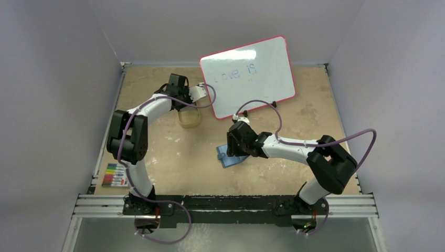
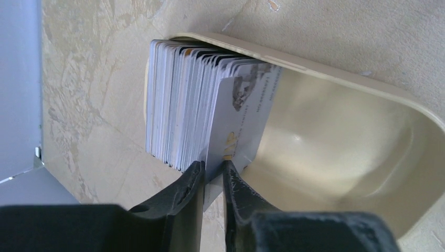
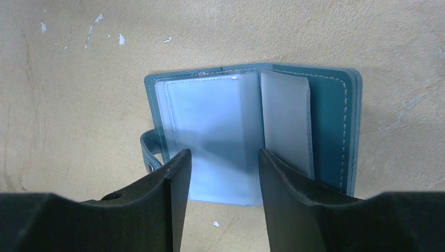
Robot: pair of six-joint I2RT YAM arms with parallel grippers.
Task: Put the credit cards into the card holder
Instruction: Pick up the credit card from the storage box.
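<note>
Pale, mottled board forms the table (image 1: 178, 157), which is enclosed by plain grey walls. The credit cards (image 2: 176, 105) are seen standing on edge, packed in a fanned row at one end of a tan oval tray (image 2: 341, 142) at the far left of the table. The front card (image 2: 244, 121), grey-silver with faint print, stands with its lower edge between the two narrowly set fingers of the left gripper (image 2: 212, 178), which are still closing. The rest of the row is pressed close behind it, and the tray's curved wall rises just beyond. In the top view the cards are hidden by the left wrist.

The card holder (image 3: 330, 121) is laid open and flat near the table's middle, well apart from the tray. Its clear plastic sleeves (image 3: 210, 126) face up, with one narrower leaf turned to the right. The snap tab (image 3: 148, 152) projects from its left edge in the right wrist view. The right gripper (image 3: 224, 173) is held over the sleeves with its fingers spread and nothing between them; contact with the plastic cannot be judged.

A whiteboard (image 1: 246, 76) with a red rim and faint writing is propped at the far side, between the tray and the holder but behind both. A pack of coloured markers (image 1: 115, 176) lies at the near left edge.
</note>
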